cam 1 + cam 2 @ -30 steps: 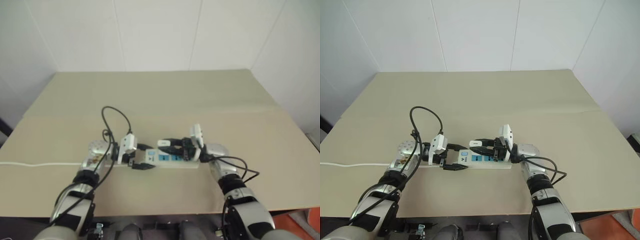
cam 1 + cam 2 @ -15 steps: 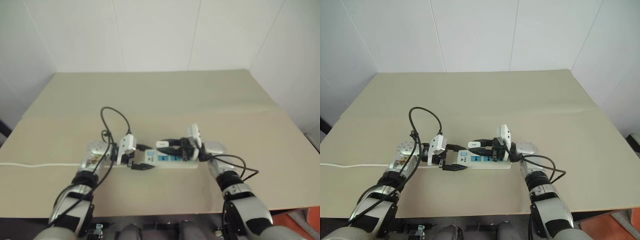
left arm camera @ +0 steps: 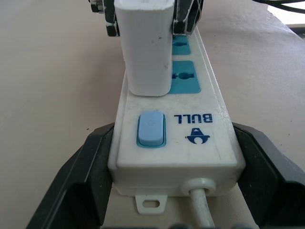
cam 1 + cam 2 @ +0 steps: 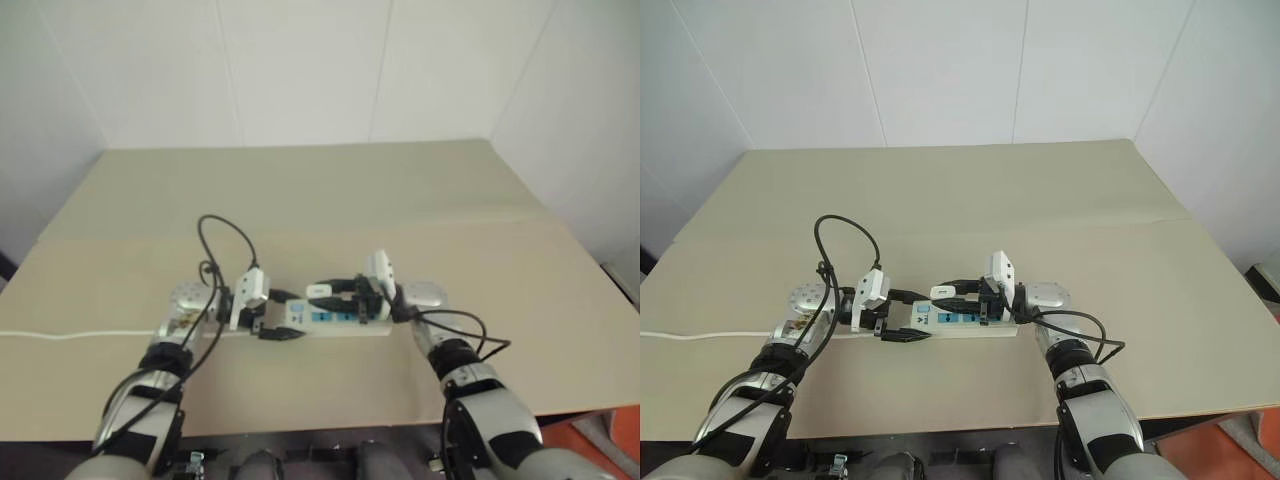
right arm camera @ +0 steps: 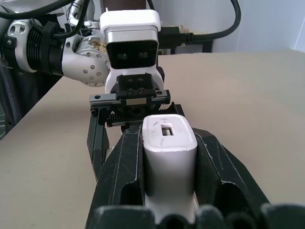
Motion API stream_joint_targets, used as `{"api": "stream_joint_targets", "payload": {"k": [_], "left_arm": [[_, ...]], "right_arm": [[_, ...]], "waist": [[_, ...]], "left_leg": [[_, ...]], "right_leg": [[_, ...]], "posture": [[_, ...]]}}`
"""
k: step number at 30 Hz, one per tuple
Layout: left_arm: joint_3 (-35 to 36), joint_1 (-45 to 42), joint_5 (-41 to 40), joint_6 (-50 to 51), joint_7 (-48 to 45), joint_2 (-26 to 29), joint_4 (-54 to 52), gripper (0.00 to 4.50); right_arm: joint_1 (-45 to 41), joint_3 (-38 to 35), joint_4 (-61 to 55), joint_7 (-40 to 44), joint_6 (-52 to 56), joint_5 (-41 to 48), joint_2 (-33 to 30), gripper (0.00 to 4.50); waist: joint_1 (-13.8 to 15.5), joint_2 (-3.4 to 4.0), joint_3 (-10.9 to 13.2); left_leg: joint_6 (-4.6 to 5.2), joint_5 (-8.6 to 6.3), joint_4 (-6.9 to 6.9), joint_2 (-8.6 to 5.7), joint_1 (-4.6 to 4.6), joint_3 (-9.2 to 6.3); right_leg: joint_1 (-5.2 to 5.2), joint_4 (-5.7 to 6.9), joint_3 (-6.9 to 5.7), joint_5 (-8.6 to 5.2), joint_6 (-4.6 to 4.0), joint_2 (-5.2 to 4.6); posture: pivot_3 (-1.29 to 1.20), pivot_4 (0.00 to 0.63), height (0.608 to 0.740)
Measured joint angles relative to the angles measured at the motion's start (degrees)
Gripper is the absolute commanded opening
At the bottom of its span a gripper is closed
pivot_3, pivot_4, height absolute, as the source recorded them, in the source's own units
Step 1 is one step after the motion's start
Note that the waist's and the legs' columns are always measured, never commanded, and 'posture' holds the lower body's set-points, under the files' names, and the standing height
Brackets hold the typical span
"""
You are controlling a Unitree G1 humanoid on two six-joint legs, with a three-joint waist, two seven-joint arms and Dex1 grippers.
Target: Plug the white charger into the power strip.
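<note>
right fingers (image 5: 214,171) clamp white charger (image 5: 169,157) above power strip (image 3: 190,124).

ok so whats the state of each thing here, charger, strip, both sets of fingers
white charger: upright on the strip beside the switch, base down on its face, held by the right gripper; how deep the prongs sit cannot be seen
power strip: flat on the table, two blue sockets uncovered, switch end clamped
left gripper: fingers shut on the strip's sides
right gripper: fingers shut on the charger
</note>
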Motion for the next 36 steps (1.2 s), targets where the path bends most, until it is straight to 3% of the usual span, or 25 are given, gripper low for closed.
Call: {"api": "stream_joint_targets", "payload": {"k": [18, 31, 36], "left_arm": [[-0.03, 0.03, 0.06, 0.17, 0.15, 0.32, 0.09, 3.27], [-0.48, 0.15, 0.46, 0.27, 0.28, 0.78, 0.63, 3.27], [-0.65, 0.24, 0.54, 0.48, 0.3, 0.77, 0.64, 3.27]], "right_arm": [[1.34, 1.59, 0.36, -1.72, -7.26, -0.69, 0.0, 1.11], [-0.24, 3.18, 1.12, -2.03, -2.23, -0.98, -0.29, 1.11], [-0.23, 3.56, 1.12, -2.04, -2.06, -0.98, -0.49, 1.11]], "waist": [[-0.09, -0.04, -0.07], [-0.17, -0.14, -0.23], [-0.16, -0.19, -0.56]], "left_leg": [[-0.01, -0.01, -0.11, 0.08, 0.35, 0.04], [-0.01, -0.01, -0.86, 0.12, 1.37, 0.05], [-0.01, -0.01, -0.93, 0.14, 1.37, 0.04]], "right_leg": [[0.28, -0.05, 0.06, -0.03, -0.01, 0.06], [1.06, -0.31, 0.07, -0.45, 0.24, 0.09], [1.07, -0.43, 0.06, -0.45, 0.24, 0.1]], "posture": [[0.0, 0.15, 0.74], [0.0, 0.15, 0.74], [0.0, 0.15, 0.74]]}}
